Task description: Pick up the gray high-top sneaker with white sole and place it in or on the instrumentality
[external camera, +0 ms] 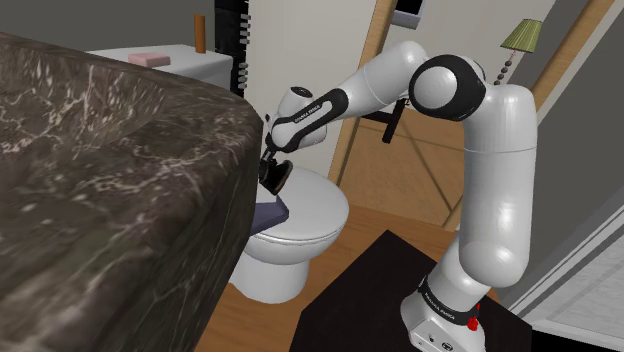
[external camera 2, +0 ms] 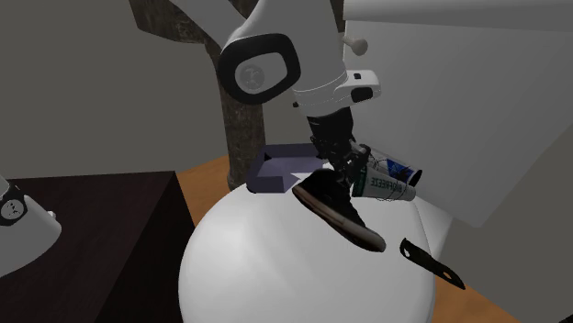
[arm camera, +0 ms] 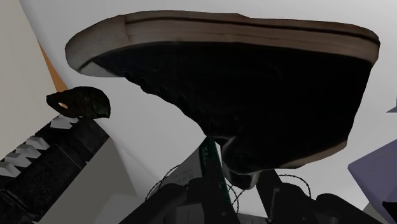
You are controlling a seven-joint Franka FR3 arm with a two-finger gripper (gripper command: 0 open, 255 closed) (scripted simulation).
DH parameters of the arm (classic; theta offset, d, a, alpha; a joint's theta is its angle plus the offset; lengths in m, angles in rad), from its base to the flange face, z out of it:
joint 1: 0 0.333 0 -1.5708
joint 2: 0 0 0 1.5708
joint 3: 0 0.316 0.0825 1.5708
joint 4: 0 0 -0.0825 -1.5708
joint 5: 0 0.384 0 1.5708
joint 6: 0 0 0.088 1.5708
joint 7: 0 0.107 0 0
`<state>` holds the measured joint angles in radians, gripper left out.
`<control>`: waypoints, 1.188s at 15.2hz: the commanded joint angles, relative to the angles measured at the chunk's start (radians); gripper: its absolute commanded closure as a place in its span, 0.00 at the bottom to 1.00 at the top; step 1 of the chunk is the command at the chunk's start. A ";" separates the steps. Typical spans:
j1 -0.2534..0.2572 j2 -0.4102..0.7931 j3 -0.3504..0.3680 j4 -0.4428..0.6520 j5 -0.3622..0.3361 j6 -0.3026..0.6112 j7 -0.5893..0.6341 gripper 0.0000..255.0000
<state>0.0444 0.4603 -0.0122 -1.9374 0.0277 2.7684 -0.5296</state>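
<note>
Your gripper [external camera 2: 345, 172] clamped on the collar of the dark, pale-soled high-top sneaker [external camera 2: 336, 209], shoe hanging toe-down over the white toilet lid [external camera 2: 266, 271].

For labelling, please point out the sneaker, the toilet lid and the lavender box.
dark high-top sneaker [external camera 2: 332, 204], second exterior view, side of upper
toilet lid [external camera: 315, 210], shoulder view, bare top
lavender box [external camera 2: 280, 181], second exterior view, front wall

White closed toilet lid [external camera 2: 275, 289], seen in the second exterior view. On it we list: lavender open box [external camera 2: 280, 167] at twelve o'clock, white printed carton [external camera 2: 390, 182] at two, small black piece [external camera 2: 430, 260] at three.
</note>
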 commanded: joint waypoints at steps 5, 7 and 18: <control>0.000 -0.009 -0.001 0.001 0.000 -0.010 0.000 1.00; 0.000 -0.027 -0.001 0.003 -0.001 -0.031 0.001 1.00; 0.003 -0.117 -0.005 0.033 -0.006 -0.150 0.005 1.00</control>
<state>0.0473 0.3524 -0.0166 -1.9066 0.0218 2.6276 -0.5237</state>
